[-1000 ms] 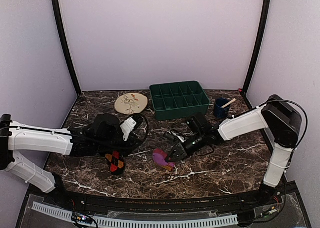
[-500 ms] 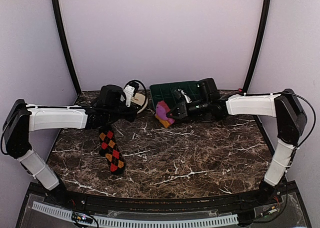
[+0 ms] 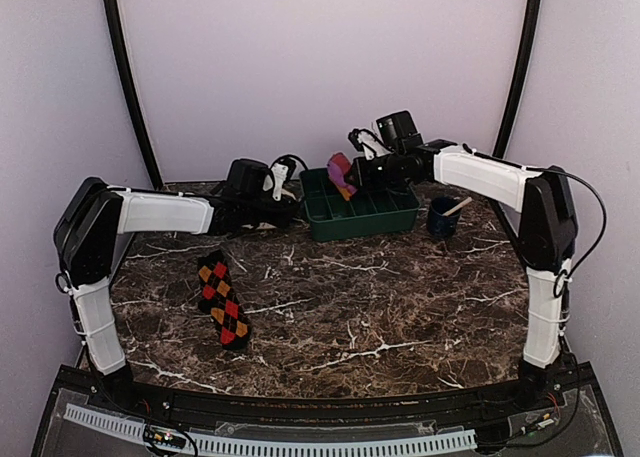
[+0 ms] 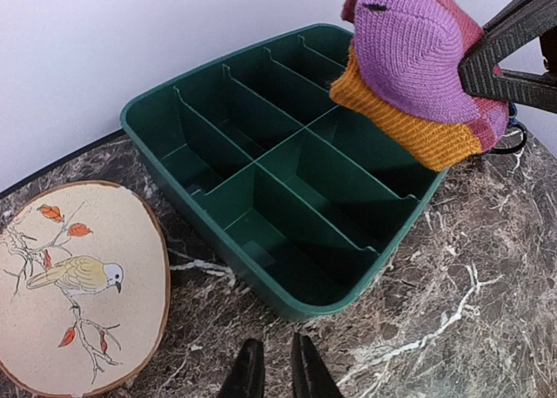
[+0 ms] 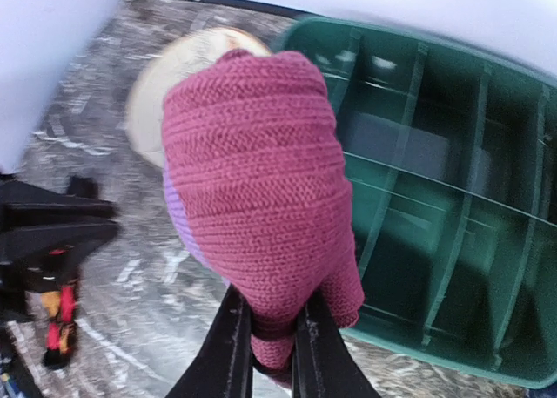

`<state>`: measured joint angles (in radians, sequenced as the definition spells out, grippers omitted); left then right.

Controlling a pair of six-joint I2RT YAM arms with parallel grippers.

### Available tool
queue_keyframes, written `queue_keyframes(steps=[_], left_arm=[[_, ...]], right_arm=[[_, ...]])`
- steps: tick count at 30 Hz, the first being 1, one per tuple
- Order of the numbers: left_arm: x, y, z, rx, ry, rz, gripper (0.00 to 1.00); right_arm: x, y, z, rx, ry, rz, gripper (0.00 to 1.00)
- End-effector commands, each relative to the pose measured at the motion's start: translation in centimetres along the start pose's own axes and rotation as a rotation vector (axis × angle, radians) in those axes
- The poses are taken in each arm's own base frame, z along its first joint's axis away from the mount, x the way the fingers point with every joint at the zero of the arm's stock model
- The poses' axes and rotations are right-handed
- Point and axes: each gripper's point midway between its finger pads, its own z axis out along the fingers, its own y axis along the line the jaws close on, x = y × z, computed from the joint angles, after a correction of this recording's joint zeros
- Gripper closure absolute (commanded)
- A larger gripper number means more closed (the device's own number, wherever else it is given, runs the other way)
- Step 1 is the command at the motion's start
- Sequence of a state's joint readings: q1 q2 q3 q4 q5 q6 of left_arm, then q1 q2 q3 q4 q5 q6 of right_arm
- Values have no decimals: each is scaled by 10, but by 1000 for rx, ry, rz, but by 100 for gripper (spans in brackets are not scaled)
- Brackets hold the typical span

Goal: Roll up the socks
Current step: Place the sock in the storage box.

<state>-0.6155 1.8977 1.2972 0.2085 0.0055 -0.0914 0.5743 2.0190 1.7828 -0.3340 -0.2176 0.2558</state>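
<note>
Socks are lying well apart as we are reading the scene from the left: the black argyle sock (image 3: 223, 299), with its red-orange diamonds, is lying stretched out flat on the marble counter (image 3: 400, 307), touched by neither arm. Moving right, the left arm is reaching toward the back of the counter, and in its wrist view we are seeing the left gripper (image 4: 276, 376) hovering low over the stone with its fingers drawn almost together, only a thin slit between them and nothing in it. Just ahead of it on the left the beige round plate (image 4: 87, 276) with a painted bird is lying flat, and just beside that the green tray (image 4: 287, 298) with its divided compartments is standing. Above the tray, in the air, the magenta sock (image 4: 409, 58) is hanging bunched into a thick wad, its purple toe and orange-yellow cuff showing; we are not able to tell which compartment it is over. The right gripper (image 5: 270, 341) is clamping that wad from the right, fingers pressed into the knit on both sides. Farther right, near the tray, a dark blue cup (image 3: 440, 217) is standing upright with a wooden stick (image 3: 457, 206) leaning in it.
</note>
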Motion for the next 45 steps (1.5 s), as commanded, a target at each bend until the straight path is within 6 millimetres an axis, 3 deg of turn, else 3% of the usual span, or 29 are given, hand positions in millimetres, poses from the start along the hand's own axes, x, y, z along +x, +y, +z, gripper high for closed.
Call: queue_keyframes(steps=[1, 7, 12, 19, 31, 41, 45], left_arm=[[-13, 17, 4, 8, -38, -66, 87], [-12, 20, 13, 13, -42, -59, 88], [-13, 21, 18, 14, -48, -46, 88], [-12, 21, 23, 19, -52, -43, 88], [-7, 20, 27, 31, -53, -37, 90], [-6, 19, 25, 40, -73, -24, 92], [-7, 17, 24, 45, -81, -13, 93]], right_arm=[[-4, -51, 6, 283, 20, -83, 100], [-17, -80, 16, 471, 22, -140, 100], [-17, -94, 30, 558, 50, -168, 100], [8, -106, 52, 605, 131, -186, 100], [45, -107, 70, 602, 240, -172, 100], [82, -114, 72, 602, 356, -110, 100], [86, -111, 73, 575, 376, -70, 100]])
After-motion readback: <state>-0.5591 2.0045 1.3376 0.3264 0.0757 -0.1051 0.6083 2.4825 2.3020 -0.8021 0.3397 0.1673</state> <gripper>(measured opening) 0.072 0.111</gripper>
